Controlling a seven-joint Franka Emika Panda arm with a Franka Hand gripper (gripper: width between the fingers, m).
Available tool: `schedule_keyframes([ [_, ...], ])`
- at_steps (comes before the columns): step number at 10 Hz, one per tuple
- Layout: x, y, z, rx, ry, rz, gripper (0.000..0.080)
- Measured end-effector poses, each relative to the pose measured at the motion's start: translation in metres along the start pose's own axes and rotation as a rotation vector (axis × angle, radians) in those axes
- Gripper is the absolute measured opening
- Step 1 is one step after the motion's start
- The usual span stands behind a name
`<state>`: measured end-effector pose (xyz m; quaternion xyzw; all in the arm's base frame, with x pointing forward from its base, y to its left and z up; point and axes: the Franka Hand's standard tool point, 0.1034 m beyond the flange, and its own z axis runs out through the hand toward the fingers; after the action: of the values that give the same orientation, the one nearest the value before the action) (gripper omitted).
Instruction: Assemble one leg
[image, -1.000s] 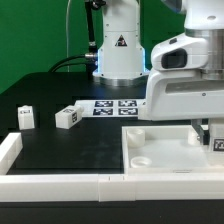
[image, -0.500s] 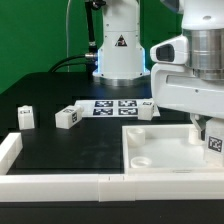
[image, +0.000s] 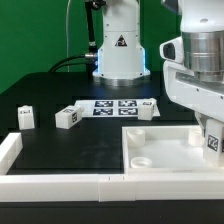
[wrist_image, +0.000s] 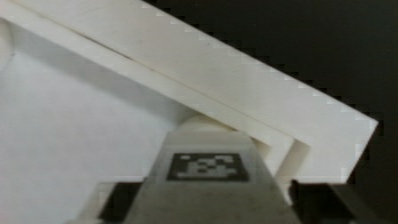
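Observation:
My gripper (image: 211, 136) is at the exterior view's right, opening around a white leg (image: 214, 144) whose tag faces the camera. The leg is over the far right part of the large white panel (image: 160, 150). In the wrist view the leg (wrist_image: 208, 165) sits between my dark fingers (wrist_image: 121, 202), tag up, close to the panel's raised edge (wrist_image: 214, 70). Three more legs lie on the black table: one (image: 25, 117) at the left, one (image: 67, 118) beside it, one (image: 147, 109) by the marker board.
The marker board (image: 112, 105) lies in front of the robot base (image: 118, 50). A low white wall (image: 60, 182) runs along the front, with a white corner piece (image: 8, 150) at the left. The panel has a round socket (image: 141, 159) near its front left corner.
My gripper has turned in place with the leg in it. The other legs have not moved.

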<state>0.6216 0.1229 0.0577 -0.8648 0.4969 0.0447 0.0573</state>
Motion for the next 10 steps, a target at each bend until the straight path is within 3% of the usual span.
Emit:
schedule_keyframes([
  [1,-0.0025,-0.0009,0.0002,-0.001,0.001,-0.037,0.0538],
  [2,-0.004,-0.0013,0.0001,-0.003,0.001,-0.161,0.0635],
  [6,-0.0042,0.0012,0.0031,-0.002,0.008,-0.748,0.0649],
  [10,-0.0002,0.0017,0.0019,-0.036,0.03,-1.246,0.0649],
])
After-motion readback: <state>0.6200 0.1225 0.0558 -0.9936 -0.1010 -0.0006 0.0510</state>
